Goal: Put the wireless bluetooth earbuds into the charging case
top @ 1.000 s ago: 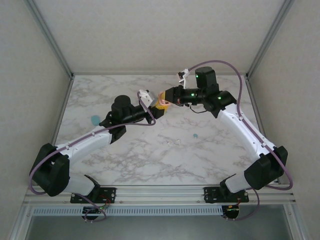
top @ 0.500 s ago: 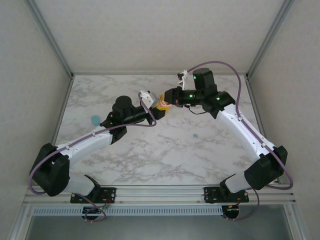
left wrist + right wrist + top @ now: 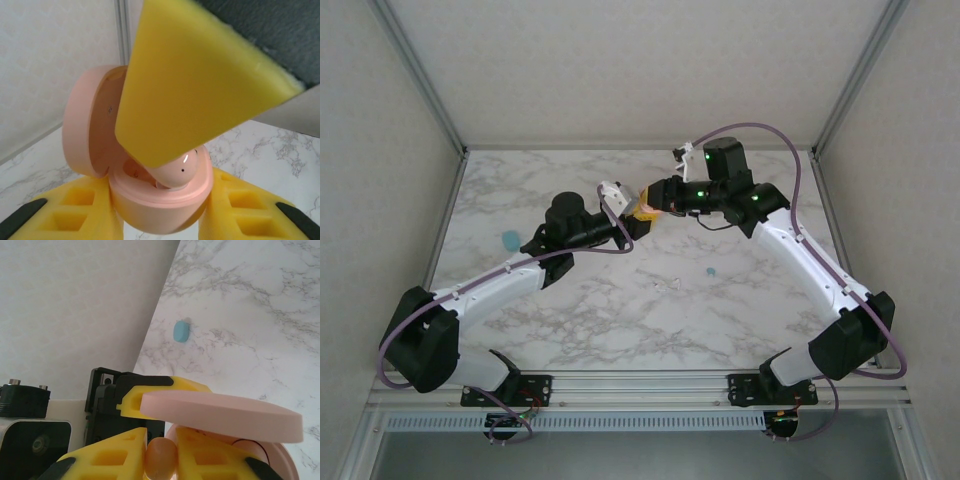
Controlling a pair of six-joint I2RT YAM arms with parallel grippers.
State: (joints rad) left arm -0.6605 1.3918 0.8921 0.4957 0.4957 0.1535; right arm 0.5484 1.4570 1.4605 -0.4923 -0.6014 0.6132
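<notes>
The left hand (image 3: 157, 217) is clenched on the lower half of an open pink case (image 3: 160, 205), one yellow foam finger on each side of it. The case is held up off the surface (image 3: 620, 320), near the middle of the far edge. Its lid (image 3: 90, 125) stands swung back to the left in the left wrist view.

The right hand (image 3: 161, 452) meets it from the other side, its fingers (image 3: 107, 455) nearly together and pinching a pink bud (image 3: 161, 460) between them. In the left wrist view the bud is at the mouth of the case's right-hand well, its top above the rim, with one broad yellow finger of the right hand lying over it. Whether the bud is fully seated cannot be told. In the right wrist view the lid juts out flat just above the hand's fingers.

A teal case (image 3: 509, 239) lies closed on the surface near the left edge. A teal bud (image 3: 711, 271) lies right of the middle, and two pale buds (image 3: 669, 285) lie close together near it, toward the centre.
</notes>
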